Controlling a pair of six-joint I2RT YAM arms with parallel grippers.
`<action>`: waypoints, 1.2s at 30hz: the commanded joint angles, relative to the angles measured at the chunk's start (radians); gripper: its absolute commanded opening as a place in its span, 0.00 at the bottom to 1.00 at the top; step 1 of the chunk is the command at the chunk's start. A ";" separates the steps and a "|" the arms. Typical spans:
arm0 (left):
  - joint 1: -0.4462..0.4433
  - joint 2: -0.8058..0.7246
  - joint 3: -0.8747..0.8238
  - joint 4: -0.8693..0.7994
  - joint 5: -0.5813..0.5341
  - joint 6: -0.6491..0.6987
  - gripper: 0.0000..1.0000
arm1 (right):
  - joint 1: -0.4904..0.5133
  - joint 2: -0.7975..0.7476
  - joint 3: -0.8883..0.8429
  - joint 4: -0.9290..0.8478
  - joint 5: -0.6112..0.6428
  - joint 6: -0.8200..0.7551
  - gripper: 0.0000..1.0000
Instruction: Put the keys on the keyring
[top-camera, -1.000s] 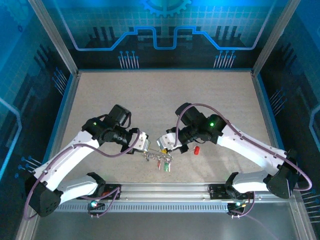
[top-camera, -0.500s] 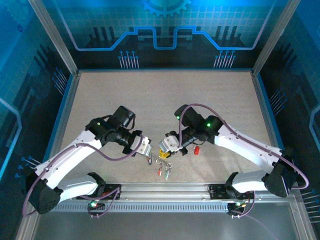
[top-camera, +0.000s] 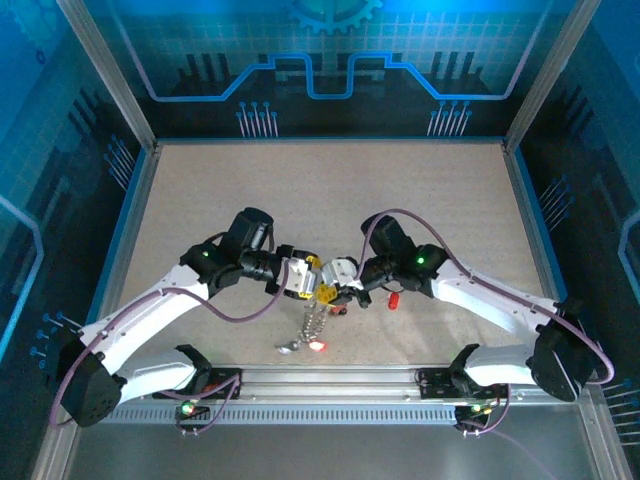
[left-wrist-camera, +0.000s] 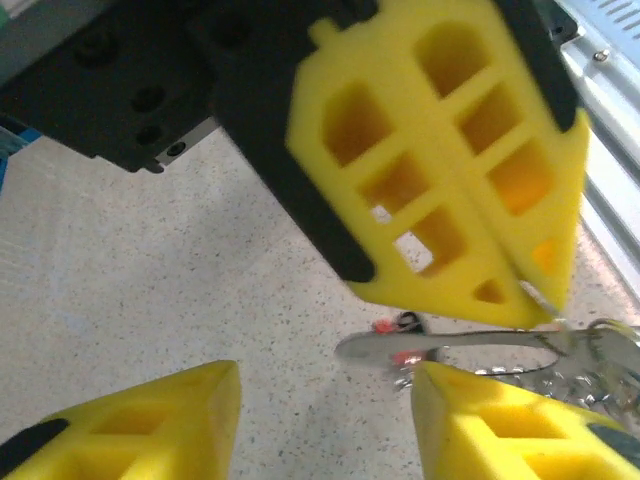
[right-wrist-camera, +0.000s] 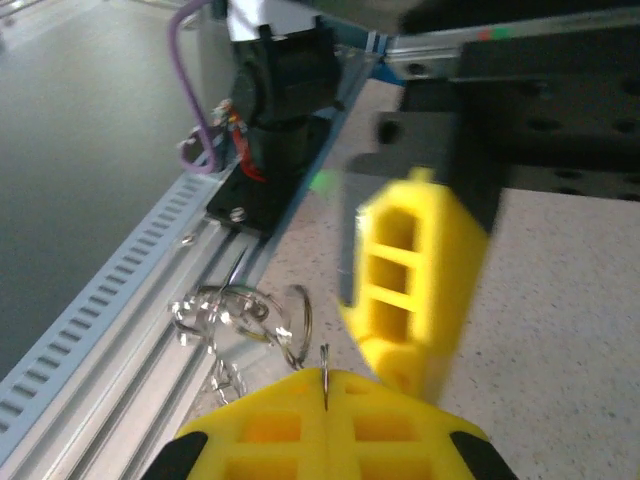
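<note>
In the right wrist view my right gripper (right-wrist-camera: 324, 385) is shut on a thin metal band, seen edge-on: the keyring (right-wrist-camera: 324, 362). Beside it hang a dark loop (right-wrist-camera: 300, 322) and a tangle of small rings and chain (right-wrist-camera: 225, 312). From above, the right gripper (top-camera: 338, 291) meets my left gripper (top-camera: 318, 278) mid-table. A chain (top-camera: 315, 322) hangs below them, ending in a red-headed key (top-camera: 320, 346) and a silvery one (top-camera: 288, 348). The left gripper (left-wrist-camera: 325, 385) is open, and a silvery metal piece (left-wrist-camera: 450, 345) lies just past its right fingertip (left-wrist-camera: 500, 420). A small red cylinder (top-camera: 394, 299) lies on the table to the right.
The speckled table (top-camera: 330, 190) stretches wide behind the arms. An aluminium rail (top-camera: 330, 385) with both arm bases runs along the near edge, close under the hanging keys. Blue walls and metal posts (top-camera: 105, 70) enclose the sides.
My left gripper has opened and let go of the bunch. Both grippers shifted slightly away from the rail, and the keys now dangle lower on the stretched chain.
</note>
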 joint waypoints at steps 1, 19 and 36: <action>0.015 -0.064 -0.062 0.070 -0.018 -0.060 0.53 | -0.029 -0.043 -0.055 0.213 0.012 0.150 0.00; 0.136 -0.210 -0.130 0.170 0.075 -0.431 0.41 | -0.067 -0.138 -0.278 0.683 0.192 0.398 0.00; 0.113 -0.113 -0.146 0.362 0.222 -0.538 0.39 | -0.066 -0.143 -0.333 0.882 0.208 0.515 0.00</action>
